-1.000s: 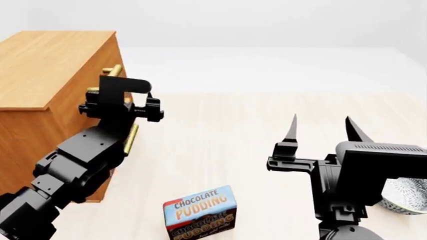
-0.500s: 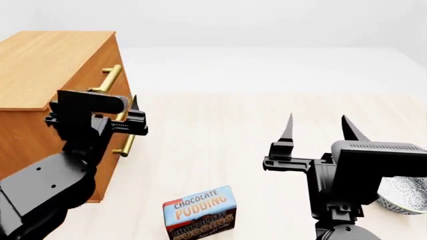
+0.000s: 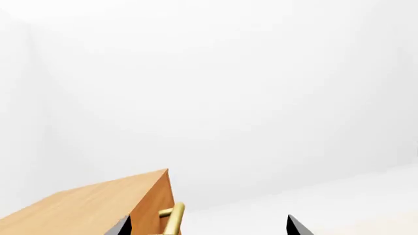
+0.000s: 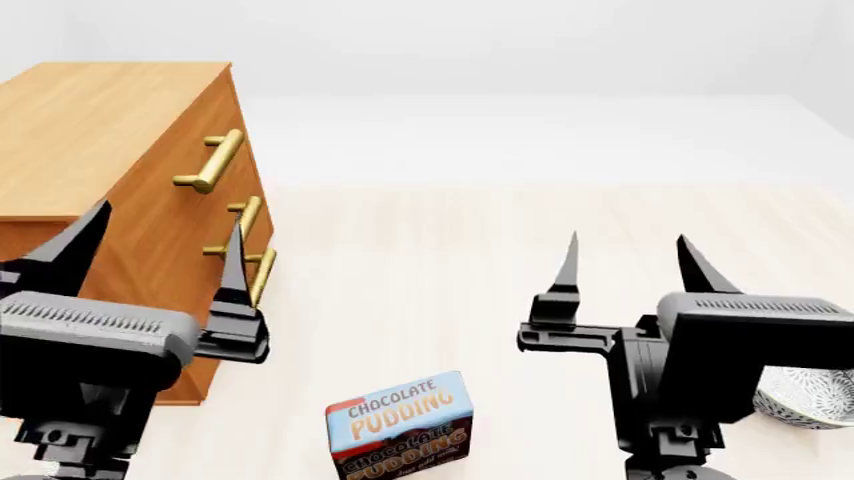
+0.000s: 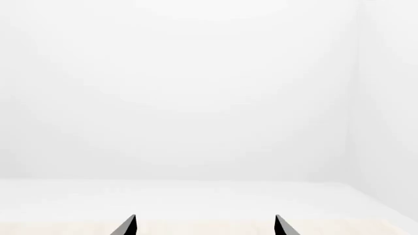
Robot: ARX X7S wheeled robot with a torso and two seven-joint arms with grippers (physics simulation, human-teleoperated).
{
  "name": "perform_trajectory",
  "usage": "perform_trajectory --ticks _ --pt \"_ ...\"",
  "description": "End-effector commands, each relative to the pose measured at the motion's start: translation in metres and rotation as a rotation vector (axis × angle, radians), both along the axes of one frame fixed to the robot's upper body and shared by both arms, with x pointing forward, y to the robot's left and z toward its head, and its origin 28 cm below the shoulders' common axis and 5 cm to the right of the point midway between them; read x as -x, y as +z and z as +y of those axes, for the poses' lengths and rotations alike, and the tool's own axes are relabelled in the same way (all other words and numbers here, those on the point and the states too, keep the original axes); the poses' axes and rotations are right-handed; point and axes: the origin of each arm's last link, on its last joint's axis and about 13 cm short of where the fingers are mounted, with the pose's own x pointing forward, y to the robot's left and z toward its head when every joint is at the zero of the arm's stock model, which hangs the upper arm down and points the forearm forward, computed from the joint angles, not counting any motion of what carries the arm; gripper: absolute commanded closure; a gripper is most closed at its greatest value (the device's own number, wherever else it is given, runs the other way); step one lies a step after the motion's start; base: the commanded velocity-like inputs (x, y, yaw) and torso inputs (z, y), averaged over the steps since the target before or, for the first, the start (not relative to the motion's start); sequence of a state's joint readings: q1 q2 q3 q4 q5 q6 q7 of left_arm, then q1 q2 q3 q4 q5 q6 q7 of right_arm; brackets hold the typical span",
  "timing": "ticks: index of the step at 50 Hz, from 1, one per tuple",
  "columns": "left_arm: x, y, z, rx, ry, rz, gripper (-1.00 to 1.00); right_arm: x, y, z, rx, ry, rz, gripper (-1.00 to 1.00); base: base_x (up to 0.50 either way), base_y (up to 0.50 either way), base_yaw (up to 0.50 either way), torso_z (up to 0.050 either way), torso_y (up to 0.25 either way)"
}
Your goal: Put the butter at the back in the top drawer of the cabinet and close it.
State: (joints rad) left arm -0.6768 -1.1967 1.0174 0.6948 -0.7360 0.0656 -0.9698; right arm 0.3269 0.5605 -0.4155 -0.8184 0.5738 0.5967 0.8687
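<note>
Head view: left gripper [image 4: 163,262], jaws apart, sits just before the cabinet [image 4: 94,130]; right gripper [image 4: 630,268] likewise apart.

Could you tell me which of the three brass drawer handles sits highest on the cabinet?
The top drawer's handle: it sits nearest the cabinet top, above the other two.

A pale, light-wood plank floor [image 4: 441,290] spreads across the near part of the scene and gives way farther back to a plain white surface [image 4: 534,135]. Beyond that rises a bare white wall [image 5: 196,88], meeting a second white wall [image 5: 385,98] at a faint vertical corner on the right. The light is soft and even, leaving only weak, diffuse shadows on the floor and no strong highlights anywhere.
</note>
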Motion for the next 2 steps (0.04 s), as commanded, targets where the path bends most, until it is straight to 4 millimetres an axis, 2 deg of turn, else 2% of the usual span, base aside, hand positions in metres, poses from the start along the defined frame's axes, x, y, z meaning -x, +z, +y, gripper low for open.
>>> perform_trajectory --ticks 1,2 --pt "0.0336 0.0013 -0.0056 -0.007 -0.015 -0.078 -1.00 0.0086 0.0014 0.0027 0.002 0.006 -0.009 -1.00 0.00 0.00 0.00 0.000 0.000" --pt "0.0357 0.0010 -0.0058 -0.011 -0.011 -0.090 -1.00 0.0099 0.0017 0.0030 0.002 0.007 -0.011 -1.00 0.00 0.00 0.00 0.000 0.000"
